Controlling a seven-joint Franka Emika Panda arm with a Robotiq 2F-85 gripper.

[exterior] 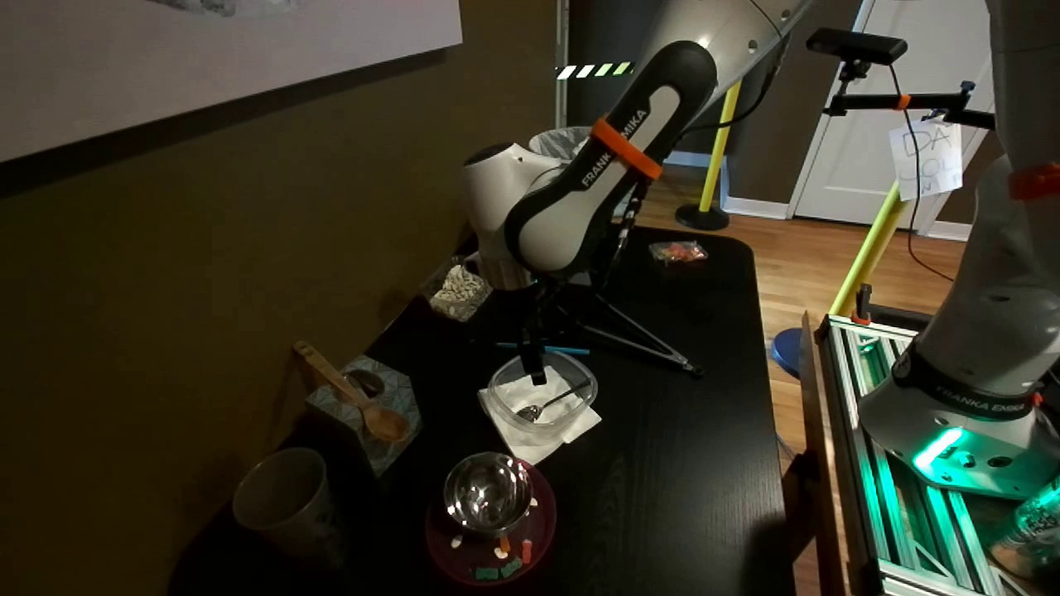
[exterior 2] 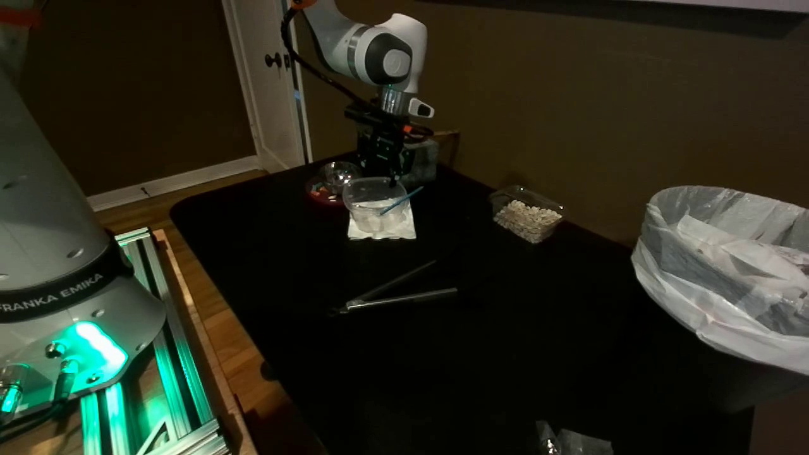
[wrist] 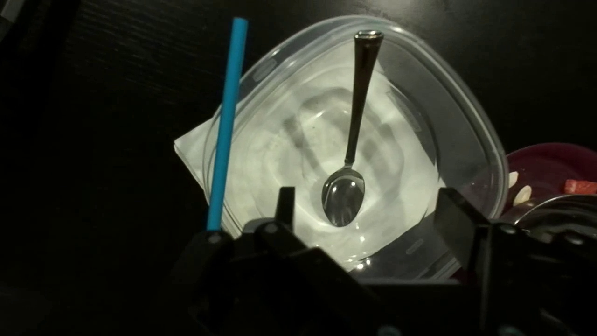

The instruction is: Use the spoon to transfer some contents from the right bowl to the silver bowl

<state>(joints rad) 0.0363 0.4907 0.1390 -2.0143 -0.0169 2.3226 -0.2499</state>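
The right bowl, a shallow clear container (exterior: 452, 310) (exterior 2: 548, 202), holds the contents, pale beige granules (exterior: 462, 284) (exterior 2: 528, 221), near the wall in both exterior views. The silver bowl (exterior: 489, 497) (exterior 2: 340, 174) sits on a red plate; its rim shows at the right of the wrist view (wrist: 555, 210). A metal spoon (wrist: 358, 102) (exterior: 551, 403) rests inside a larger clear container (wrist: 489, 140) (exterior: 592, 387), above a white napkin. My gripper (wrist: 366, 193) (exterior: 536, 377) (exterior 2: 392, 180) is open and empty over this container. In the wrist view, the spoon's head appears between the fingers, untouched.
A blue straw (wrist: 226, 130) (exterior 2: 401, 200) lies by the larger container. The red plate (exterior: 542, 501) holds small candies. Tongs (exterior 2: 404, 301), a wooden spoon (exterior: 385, 422), a patterned box (exterior: 397, 389), a cup (exterior: 281, 492) and a lined bin (exterior 2: 663, 272) stand around.
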